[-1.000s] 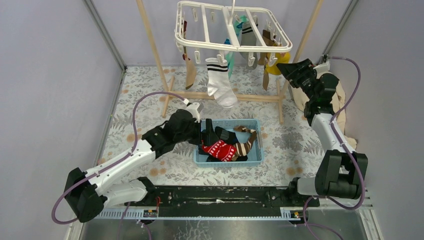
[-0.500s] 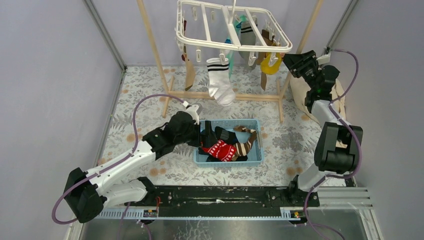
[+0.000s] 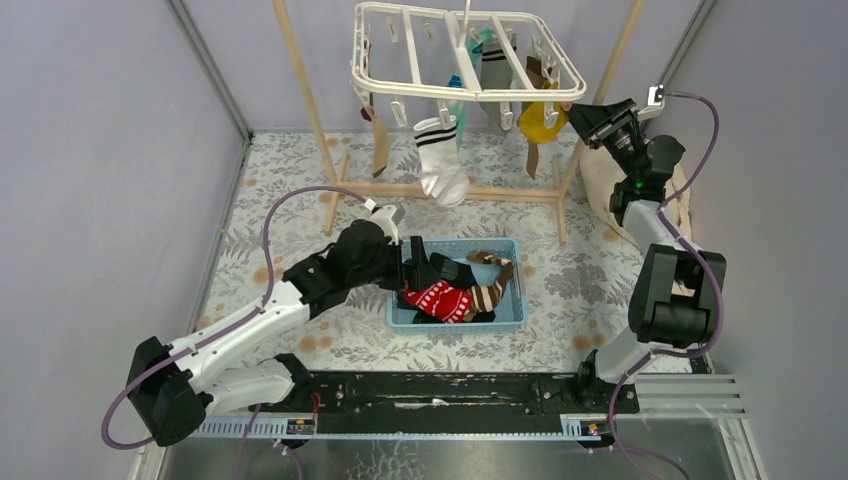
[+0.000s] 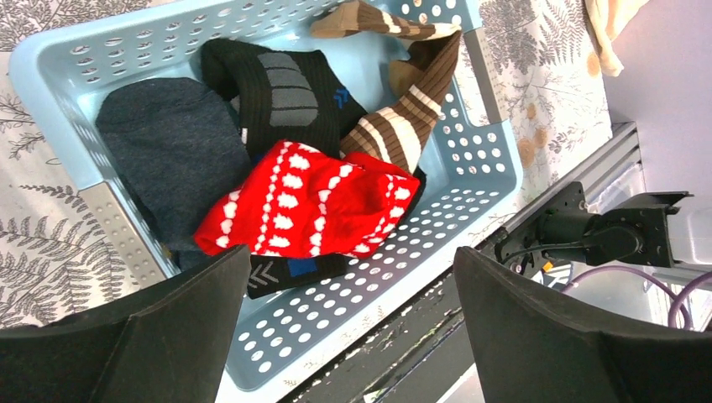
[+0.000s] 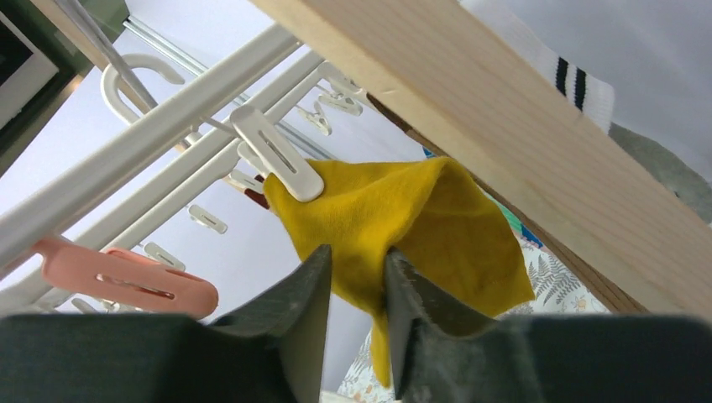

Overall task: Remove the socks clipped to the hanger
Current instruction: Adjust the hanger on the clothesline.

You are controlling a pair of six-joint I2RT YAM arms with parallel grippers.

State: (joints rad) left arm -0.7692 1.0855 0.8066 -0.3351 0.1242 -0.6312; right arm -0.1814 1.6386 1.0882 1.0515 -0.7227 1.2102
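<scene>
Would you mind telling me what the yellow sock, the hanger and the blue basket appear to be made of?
The yellow sock looks like soft matte knit fabric: fine weave, limp folds. The hanger seems white moulded plastic, smooth and slightly glossy on bars and clips. The basket looks like pale blue rigid plastic, with moulded rows of holes.

Yel sock (image 5: 403, 210), wht hanger (image 3: 460, 55), lt-blue basket (image 4: 495, 143).

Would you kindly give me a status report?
Right gripper closing on yellow sock, hanger clip holding it. Left gripper open over basket. Wooden pole close.
</scene>
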